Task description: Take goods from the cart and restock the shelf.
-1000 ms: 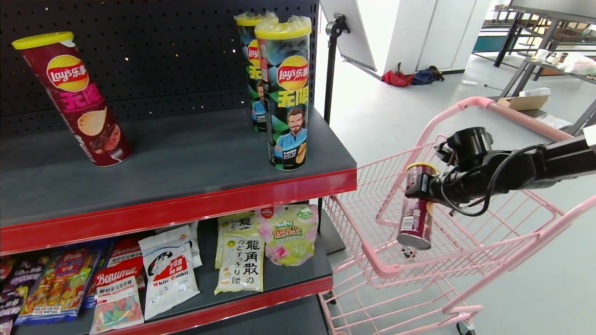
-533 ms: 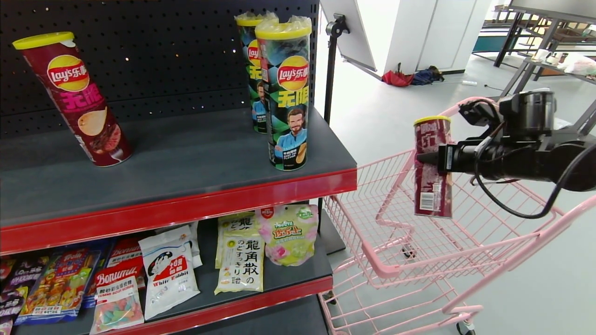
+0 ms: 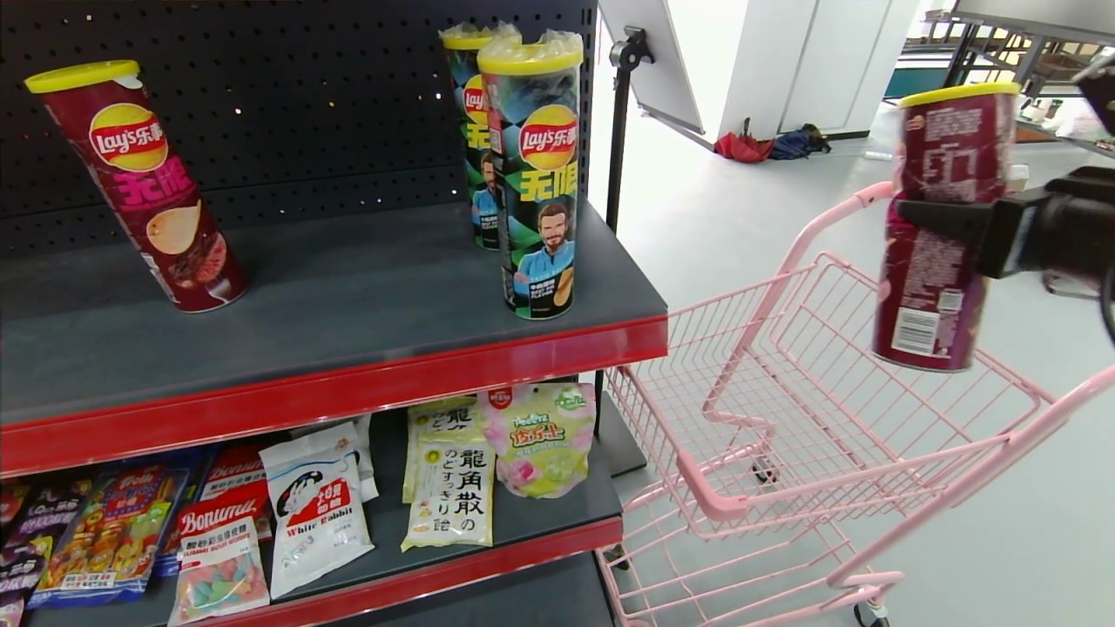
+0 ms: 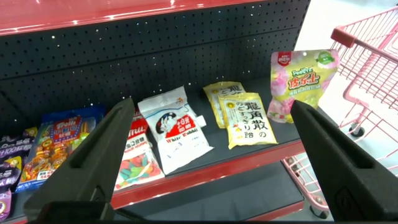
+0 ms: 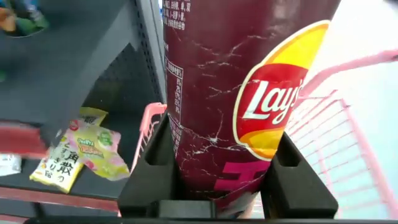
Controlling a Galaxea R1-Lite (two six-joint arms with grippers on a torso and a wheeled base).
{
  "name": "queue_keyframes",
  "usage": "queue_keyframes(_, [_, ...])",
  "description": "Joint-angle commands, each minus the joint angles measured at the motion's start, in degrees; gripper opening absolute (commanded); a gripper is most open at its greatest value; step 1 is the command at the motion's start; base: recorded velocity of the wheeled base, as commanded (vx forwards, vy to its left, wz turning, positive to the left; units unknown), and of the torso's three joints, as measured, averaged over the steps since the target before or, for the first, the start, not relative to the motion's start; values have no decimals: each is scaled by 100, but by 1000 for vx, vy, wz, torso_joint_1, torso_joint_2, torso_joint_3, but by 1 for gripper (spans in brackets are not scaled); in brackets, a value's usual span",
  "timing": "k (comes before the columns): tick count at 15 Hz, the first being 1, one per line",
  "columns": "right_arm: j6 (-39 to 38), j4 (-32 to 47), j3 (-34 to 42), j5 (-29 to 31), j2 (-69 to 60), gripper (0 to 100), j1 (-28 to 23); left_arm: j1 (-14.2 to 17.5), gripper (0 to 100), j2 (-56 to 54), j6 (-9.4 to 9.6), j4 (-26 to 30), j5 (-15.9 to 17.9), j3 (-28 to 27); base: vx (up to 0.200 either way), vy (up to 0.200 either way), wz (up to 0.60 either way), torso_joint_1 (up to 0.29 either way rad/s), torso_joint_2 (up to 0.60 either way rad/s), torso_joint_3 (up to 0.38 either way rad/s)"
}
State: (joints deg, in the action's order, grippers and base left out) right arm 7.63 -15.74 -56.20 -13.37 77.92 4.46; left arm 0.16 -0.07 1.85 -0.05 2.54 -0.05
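The dark grey upper shelf point(image 3: 348, 296) has bare board between a leaning maroon crisp tube point(image 3: 139, 183) and two green-black tubes point(image 3: 531, 183) near its right edge. Over the pink wire cart point(image 3: 784, 488), the right pincer point(image 5: 227, 180) clamps a maroon yellow-lidded tube point(image 3: 945, 226); the left pincer point(image 4: 211, 155) gapes open.

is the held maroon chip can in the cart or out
Out: the right gripper holds the maroon chip can upright, above the pink cart rim.
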Motion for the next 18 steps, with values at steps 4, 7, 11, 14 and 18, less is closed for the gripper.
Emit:
queue_keyframes(4, [292, 1495, 1507, 538, -3670, 0, -235, 2, 100, 7, -1, -4, 1, 5, 0, 0, 0, 0, 0, 0])
queue_keyframes(7, [318, 1688, 2175, 740, -4619, 0, -516, 2, 100, 7, -1, -4, 1, 5, 0, 0, 0, 0, 0, 0])
queue_keyframes(11, [256, 2224, 2429, 898, -5085, 0, -666, 2, 100, 7, -1, -4, 1, 5, 0, 0, 0, 13, -36, -23])
queue_keyframes(14, [256, 2189, 2596, 889, -5094, 0, -666, 2, 100, 7, -1, -4, 1, 5, 0, 0, 0, 144, -419, -271])
queue_keyframes(18, [265, 2189, 2763, 889, -5156, 0, -648, 2, 100, 7, -1, -4, 1, 5, 0, 0, 0, 211, -574, -359])
